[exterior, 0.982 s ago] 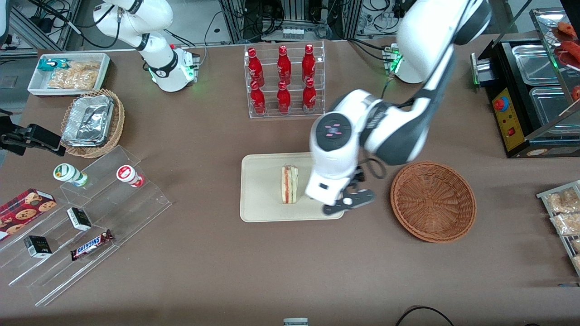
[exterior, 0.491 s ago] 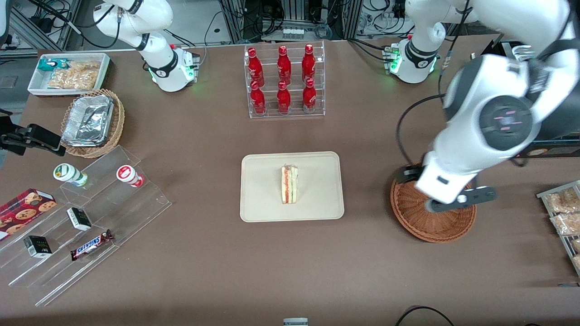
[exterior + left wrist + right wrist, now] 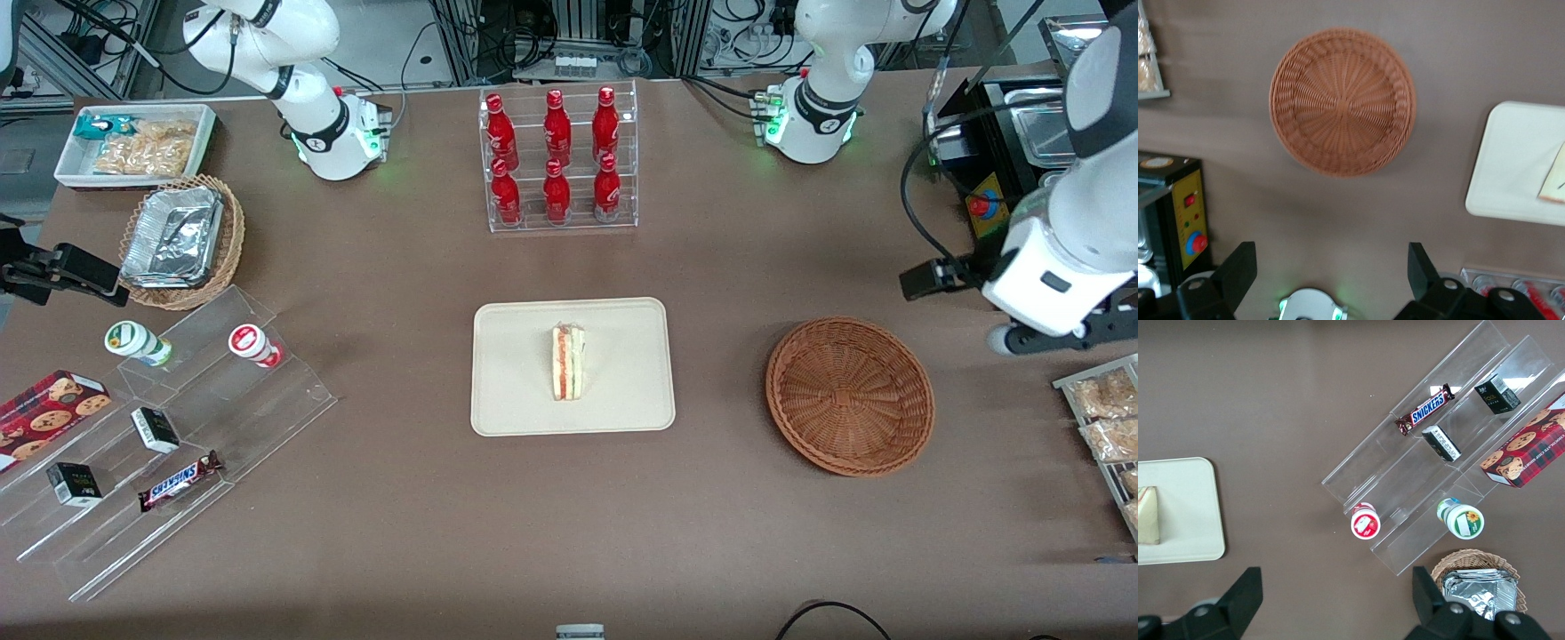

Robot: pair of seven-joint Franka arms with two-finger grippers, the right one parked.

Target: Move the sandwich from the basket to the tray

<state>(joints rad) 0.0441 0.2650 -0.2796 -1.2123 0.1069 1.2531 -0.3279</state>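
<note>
The sandwich stands on its edge on the middle of the cream tray, red filling stripe showing. The reddish-brown wicker basket sits empty beside the tray, toward the working arm's end of the table. My left gripper hangs high above the table past the basket, near the working arm's end, open and empty. In the left wrist view the open gripper looks down on the empty basket, part of the tray and a corner of the sandwich.
A clear rack of red bottles stands farther from the camera than the tray. A black appliance and bagged snacks are near my gripper. Acrylic steps with snacks and a foil-tray basket lie toward the parked arm's end.
My left gripper has swung from beside the sandwich on the tray, over the basket, out to the working arm's end of the table. The sandwich stayed on the tray.
</note>
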